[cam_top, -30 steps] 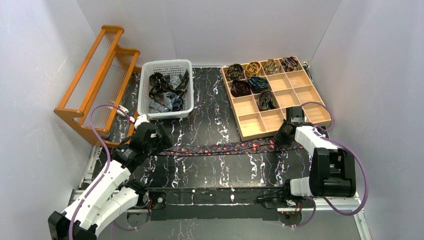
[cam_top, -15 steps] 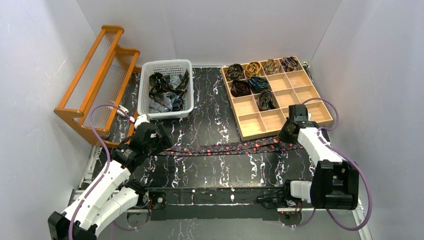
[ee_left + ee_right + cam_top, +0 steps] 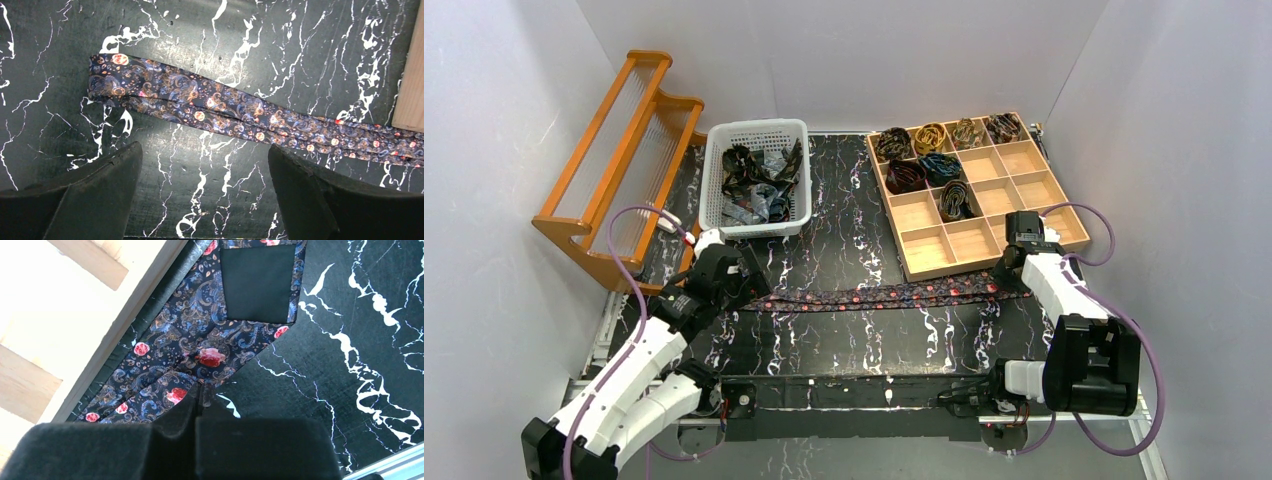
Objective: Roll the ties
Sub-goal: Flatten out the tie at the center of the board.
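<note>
A dark paisley tie with red-pink dots (image 3: 884, 295) lies stretched flat across the black marble table, folded double. Its folded left end shows in the left wrist view (image 3: 200, 107). My left gripper (image 3: 746, 290) hovers just near of that end, jaws wide open and empty (image 3: 204, 150). My right gripper (image 3: 1009, 265) is shut on the tie's wide right end (image 3: 200, 340), pinching the fabric edge at the fingertips (image 3: 202, 390), beside the wooden tray's near edge.
A wooden compartment tray (image 3: 1014, 158) at the back right holds several coiled ties; its wall shows close in the right wrist view (image 3: 100, 315). A white basket (image 3: 716, 205) of loose ties stands at the back left, with an orange wooden rack (image 3: 619, 165) beside it.
My right gripper has moved right and a little farther away with the tie's end, drawing the tie straighter. My left arm has barely moved.
</note>
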`<state>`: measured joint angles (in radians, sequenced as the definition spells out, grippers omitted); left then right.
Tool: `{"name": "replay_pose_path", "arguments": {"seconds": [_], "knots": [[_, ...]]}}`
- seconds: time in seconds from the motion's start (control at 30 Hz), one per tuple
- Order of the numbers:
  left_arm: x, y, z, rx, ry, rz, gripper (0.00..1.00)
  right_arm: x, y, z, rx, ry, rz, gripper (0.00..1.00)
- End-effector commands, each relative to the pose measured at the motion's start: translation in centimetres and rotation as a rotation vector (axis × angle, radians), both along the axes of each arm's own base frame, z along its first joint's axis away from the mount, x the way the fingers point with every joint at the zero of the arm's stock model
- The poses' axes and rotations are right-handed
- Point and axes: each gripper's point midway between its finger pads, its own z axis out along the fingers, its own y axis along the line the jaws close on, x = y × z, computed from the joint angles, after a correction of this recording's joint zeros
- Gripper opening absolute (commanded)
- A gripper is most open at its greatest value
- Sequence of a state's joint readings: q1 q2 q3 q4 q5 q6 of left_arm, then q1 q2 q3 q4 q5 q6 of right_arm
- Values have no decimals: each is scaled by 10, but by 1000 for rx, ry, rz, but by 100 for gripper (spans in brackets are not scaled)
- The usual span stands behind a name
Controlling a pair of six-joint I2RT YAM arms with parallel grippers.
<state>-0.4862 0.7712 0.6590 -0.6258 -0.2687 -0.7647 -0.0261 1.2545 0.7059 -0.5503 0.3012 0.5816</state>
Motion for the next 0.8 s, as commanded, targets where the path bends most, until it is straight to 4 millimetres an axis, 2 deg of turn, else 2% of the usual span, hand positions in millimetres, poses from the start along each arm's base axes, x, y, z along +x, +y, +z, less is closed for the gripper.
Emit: {"name": "replay_pose_path", "arguments": {"seconds": [0.0, 0.17, 0.3, 0.6, 0.77], "knots": [[3, 9, 2, 48, 10, 19, 94, 5, -10, 10, -37, -18, -57, 1], [6, 15, 0, 57, 18, 44, 98, 1, -10, 14, -33, -37, -67, 1], [8, 19, 0, 43, 25, 62, 98, -7, -8, 8, -22, 5, -85, 1], [4, 31, 2, 31, 17, 122, 98, 20, -25, 8, -107, -19, -54, 1], [5, 34, -3, 6, -2, 181, 98, 25, -6, 0, -15, -1, 32, 3]]}}
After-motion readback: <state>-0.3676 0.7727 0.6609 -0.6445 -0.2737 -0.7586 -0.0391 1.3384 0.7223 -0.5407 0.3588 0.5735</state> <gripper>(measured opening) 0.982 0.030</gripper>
